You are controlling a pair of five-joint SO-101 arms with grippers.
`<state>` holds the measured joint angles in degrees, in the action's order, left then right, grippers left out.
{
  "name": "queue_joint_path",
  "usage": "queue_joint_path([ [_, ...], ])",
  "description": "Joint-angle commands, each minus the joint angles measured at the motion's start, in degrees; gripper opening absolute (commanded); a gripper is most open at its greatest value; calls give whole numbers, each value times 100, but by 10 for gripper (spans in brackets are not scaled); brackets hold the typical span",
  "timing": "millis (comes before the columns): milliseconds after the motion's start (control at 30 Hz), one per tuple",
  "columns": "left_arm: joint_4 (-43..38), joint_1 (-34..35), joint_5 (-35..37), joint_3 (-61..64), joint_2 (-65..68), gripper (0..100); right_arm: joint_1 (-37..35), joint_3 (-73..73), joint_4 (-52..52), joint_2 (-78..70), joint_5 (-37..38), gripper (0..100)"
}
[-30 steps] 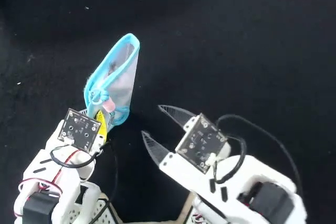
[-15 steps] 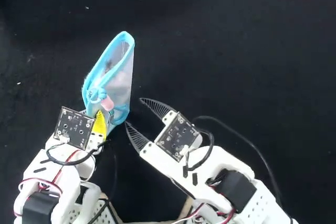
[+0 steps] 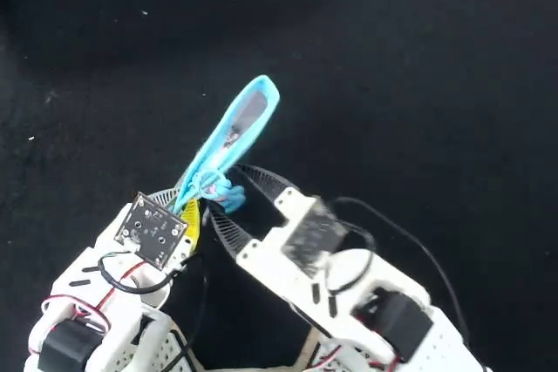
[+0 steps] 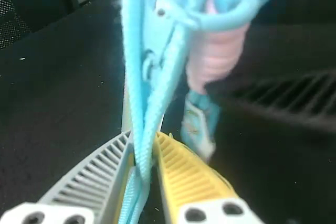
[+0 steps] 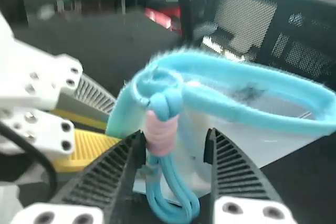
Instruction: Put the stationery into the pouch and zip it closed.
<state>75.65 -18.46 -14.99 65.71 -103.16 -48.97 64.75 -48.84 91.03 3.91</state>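
1. Your left gripper is clamping its grey and yellow fingers tight on the blue edge of the pouch.
2. From that grip the pouch is rising and leaning away from the left gripper, over the black table. It is showing almost edge-on in the high view.
3. Your right gripper is sitting just beside the left one, and its black fingers are standing spread apart, gripping nothing.
4. Between those black fingers the zip's pull cord is hanging down with its pink bead. The bead is lying against one finger, and the other finger is staying clear of it.
5. Just past the right gripper's tips the clear side of the pouch is facing you. Something dark is showing inside near the blue rim, but you cannot tell what it is.
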Motion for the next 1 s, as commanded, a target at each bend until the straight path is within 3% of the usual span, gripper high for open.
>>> queue_joint_path([
  [0, 26, -13, -70, 251, 149, 30, -44, 13, -158, 796, -396, 180],
  [267, 26, -13, -70, 251, 149, 30, -79, 1473, 967, 1930, -431, 180],
  [400, 35, -13, -70, 268, 149, 30, -475, 1473, 976, 1815, -413, 180],
  [633, 26, -48, -70, 312, 149, 30, -466, 1393, 1011, 1842, -413, 180],
  [967, 35, -57, -70, 312, 149, 32, -18, 1209, 1125, 1851, -448, 180],
])
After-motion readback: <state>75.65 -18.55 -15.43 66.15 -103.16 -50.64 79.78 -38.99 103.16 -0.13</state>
